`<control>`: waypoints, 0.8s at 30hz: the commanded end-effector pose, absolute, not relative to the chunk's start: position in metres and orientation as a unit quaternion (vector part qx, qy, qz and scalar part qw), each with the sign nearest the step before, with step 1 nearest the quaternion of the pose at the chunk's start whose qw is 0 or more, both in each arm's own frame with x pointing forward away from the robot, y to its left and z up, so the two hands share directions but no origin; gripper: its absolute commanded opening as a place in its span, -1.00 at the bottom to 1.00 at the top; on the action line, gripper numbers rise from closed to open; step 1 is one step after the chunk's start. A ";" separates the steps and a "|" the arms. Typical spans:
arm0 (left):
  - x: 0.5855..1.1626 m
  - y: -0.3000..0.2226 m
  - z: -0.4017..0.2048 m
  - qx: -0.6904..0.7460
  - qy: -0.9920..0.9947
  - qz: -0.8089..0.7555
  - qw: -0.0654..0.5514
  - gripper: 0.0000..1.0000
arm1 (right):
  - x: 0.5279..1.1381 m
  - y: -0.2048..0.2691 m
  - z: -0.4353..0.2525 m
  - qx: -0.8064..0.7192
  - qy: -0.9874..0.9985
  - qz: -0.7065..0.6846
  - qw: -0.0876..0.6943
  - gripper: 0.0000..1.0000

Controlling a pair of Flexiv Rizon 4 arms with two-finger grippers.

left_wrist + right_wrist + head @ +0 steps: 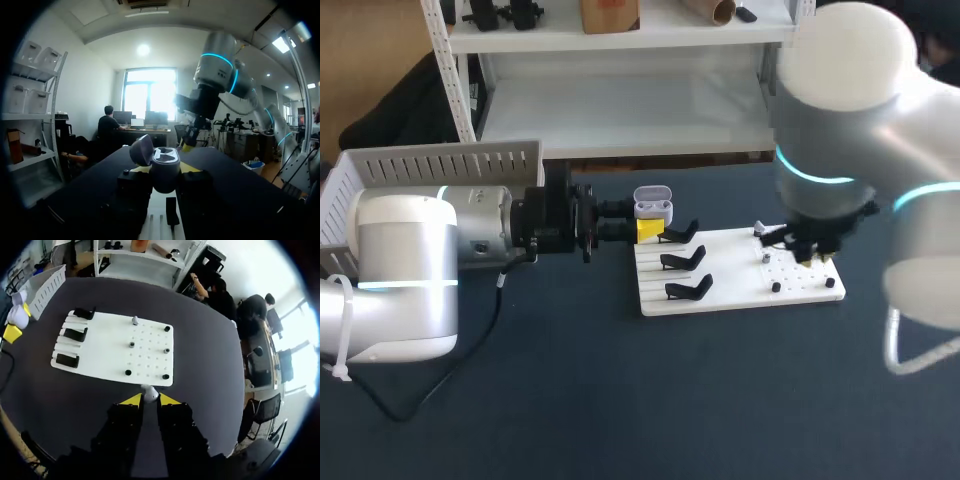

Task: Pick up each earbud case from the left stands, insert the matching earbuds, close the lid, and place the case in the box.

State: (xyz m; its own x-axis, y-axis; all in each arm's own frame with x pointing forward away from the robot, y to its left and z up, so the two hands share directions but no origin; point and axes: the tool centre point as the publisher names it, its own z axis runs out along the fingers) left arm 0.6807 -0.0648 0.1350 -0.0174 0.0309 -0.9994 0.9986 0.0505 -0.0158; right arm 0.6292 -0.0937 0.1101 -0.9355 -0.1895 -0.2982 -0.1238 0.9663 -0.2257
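Right claw [149, 400]: we see its yellow tips drawn close together, pinching a small white earbud [148, 392] from two sides.
Right claw, place: it hangs over the right edge of the white board [100, 347], on the peg side.
Pegs [166, 350]: small dark studs stand scattered over the board's dotted right half. One at the back carries a small white piece [135, 320].
Stands [683, 260]: three black stands sit in a row along the board's left half.
Left claw [648, 229]: we see it clamped on the earbud case [653, 207], one finger on each side of the body.
Earbud case, place: it is held off the table [520, 420] at the board's back left corner, just beside the rearmost stand and well apart from the right claw.
Earbud case, lid [142, 150]: it is swung open and stands up behind the body.
Earbud case, contents: in the left wrist view we see dark seats in the open top. We cannot tell whether an earbud lies in either.
Box [440, 160]: the white slatted box stands at the table's back left, behind the left arm. The arm hides its inside, so we cannot tell what it holds.
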 end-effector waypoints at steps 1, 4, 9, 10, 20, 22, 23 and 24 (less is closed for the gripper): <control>0.681 -0.065 0.135 0.490 0.524 -0.484 0.501 -1.00 | 0.628 -0.065 0.131 0.115 0.978 -0.137 0.110 -1.00; 0.681 -0.065 0.135 0.490 0.524 -0.484 0.501 -1.00 | 0.623 -0.058 0.141 0.172 0.970 -0.148 0.091 -1.00; 0.681 -0.065 0.135 0.490 0.524 -0.484 0.501 -1.00 | 0.620 -0.048 0.155 0.233 0.957 -0.149 0.085 -1.00; 0.681 -0.065 0.135 0.490 0.524 -0.484 0.501 -1.00 | 0.620 -0.046 0.157 0.239 0.956 -0.147 0.086 -1.00; 0.681 -0.065 0.135 0.490 0.524 -0.484 0.501 -1.00 | 0.604 -0.011 0.196 0.336 0.932 -0.113 0.079 -1.00; 0.681 -0.065 0.135 0.490 0.524 -0.484 0.501 -1.00 | 0.604 -0.011 0.196 0.336 0.932 -0.113 0.079 -1.00; 0.681 -0.065 0.135 0.490 0.524 -0.484 0.501 -1.00 | 0.604 -0.011 0.196 0.336 0.932 -0.113 0.079 -1.00; 0.681 -0.065 0.135 0.490 0.524 -0.484 0.501 -1.00 | 0.604 -0.011 0.196 0.336 0.932 -0.113 0.079 -1.00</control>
State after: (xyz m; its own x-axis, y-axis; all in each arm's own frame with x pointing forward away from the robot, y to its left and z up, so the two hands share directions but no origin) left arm 0.6807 -0.0648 0.1350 -0.0175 0.0308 -0.9994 0.9986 0.0505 -0.0159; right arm 0.6011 -0.0135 0.1945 -0.7804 0.5843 -0.2226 0.6182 0.7742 -0.1354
